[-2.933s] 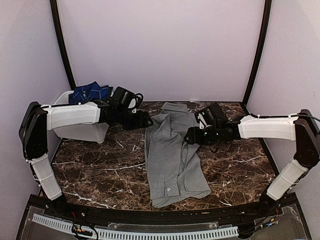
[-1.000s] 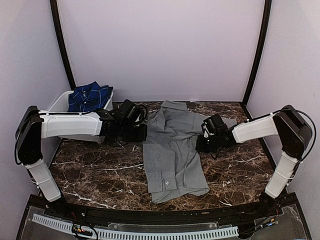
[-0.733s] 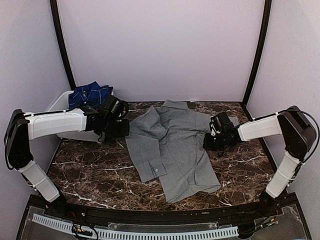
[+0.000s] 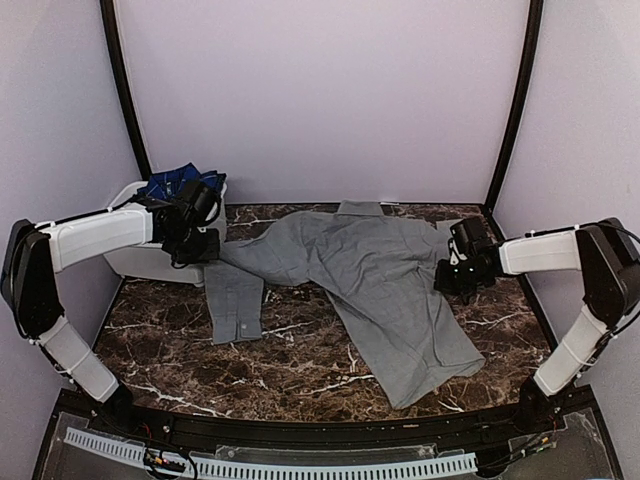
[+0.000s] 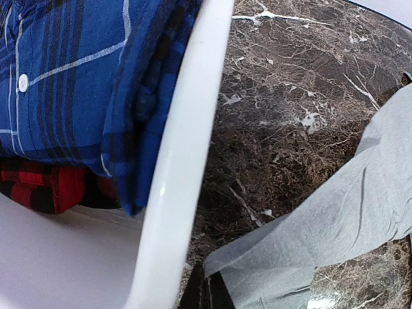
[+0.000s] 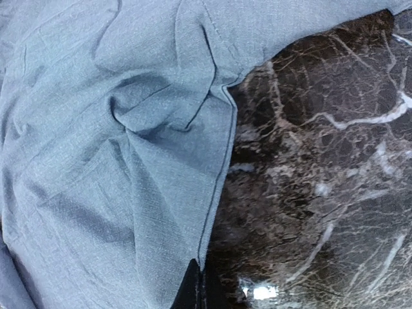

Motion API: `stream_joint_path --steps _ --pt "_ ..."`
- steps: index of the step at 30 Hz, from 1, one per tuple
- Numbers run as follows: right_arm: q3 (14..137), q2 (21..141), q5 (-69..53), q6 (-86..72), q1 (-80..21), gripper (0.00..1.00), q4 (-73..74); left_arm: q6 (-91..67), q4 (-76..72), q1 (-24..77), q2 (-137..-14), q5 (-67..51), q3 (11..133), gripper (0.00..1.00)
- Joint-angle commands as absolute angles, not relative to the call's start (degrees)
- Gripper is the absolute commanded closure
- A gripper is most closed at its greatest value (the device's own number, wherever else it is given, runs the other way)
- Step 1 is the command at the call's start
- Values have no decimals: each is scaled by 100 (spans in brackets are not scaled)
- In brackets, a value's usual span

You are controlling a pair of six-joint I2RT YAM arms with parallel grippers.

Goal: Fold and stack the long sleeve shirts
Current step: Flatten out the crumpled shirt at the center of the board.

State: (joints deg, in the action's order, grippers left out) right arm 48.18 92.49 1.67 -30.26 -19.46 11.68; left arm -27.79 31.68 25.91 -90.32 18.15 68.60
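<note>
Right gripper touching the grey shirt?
Touching. Right wrist view: the shut right gripper pinches the grey shirt at its seamed edge, cloth running straight into the fingertips.

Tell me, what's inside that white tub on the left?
A blue plaid shirt lies on top inside the white tub. A red-and-black checked cloth peeks out from under it. Anything beneath those two is covered and cannot be seen.

Pretty plain setup: a dark brown marble-look table [image 4: 300, 370] with white veins, glossy enough to catch a bright glare spot [image 6: 261, 293]. Pale lilac walls behind [image 4: 320, 100] and on both sides. Two black poles [image 4: 125, 90] run up the back corners. White tub [image 4: 145, 266] at far left, white slotted strip [image 4: 270, 465] along the near edge.
</note>
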Motion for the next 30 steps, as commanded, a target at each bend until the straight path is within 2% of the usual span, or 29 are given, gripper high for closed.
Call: stream_joint_path --steps 1,7,9,11,14,19,21,27,29,30 --pt "4796 9092 303 -2868 -1830 100 1269 -2586 3533 2309 -8863 2207 7077 100" --pt "4851 9044 274 -2795 -1833 100 1348 -2509 3449 2249 -8974 2064 7337 100" --pt "4852 8963 221 -2752 -1856 97 1381 -2510 3378 2254 -9071 1799 7482 100" --pt "4887 8863 266 -2692 -1945 89 1498 -2509 3308 2280 -9176 1595 7587 100" --pt "4972 8643 551 -2569 -2300 65 1744 -2459 3200 2424 -9336 1403 7765 95" --pt "5113 8338 683 -2348 -2931 49 2137 -2435 3192 2916 -9870 1450 8329 94" --pt "5097 8216 552 -2201 -3218 46 2194 -2473 3150 3052 -10070 1385 8504 94" --pt "4785 8144 -311 -2081 -3965 45 2276 -2611 3102 3355 -10731 1138 9027 93" --pt "4632 8091 -410 -2201 -4205 45 2307 -2676 3007 3491 -10840 985 9073 87" --pt "4541 8054 -452 -2286 -4330 45 2318 -2709 2971 3586 -10888 837 9055 81"
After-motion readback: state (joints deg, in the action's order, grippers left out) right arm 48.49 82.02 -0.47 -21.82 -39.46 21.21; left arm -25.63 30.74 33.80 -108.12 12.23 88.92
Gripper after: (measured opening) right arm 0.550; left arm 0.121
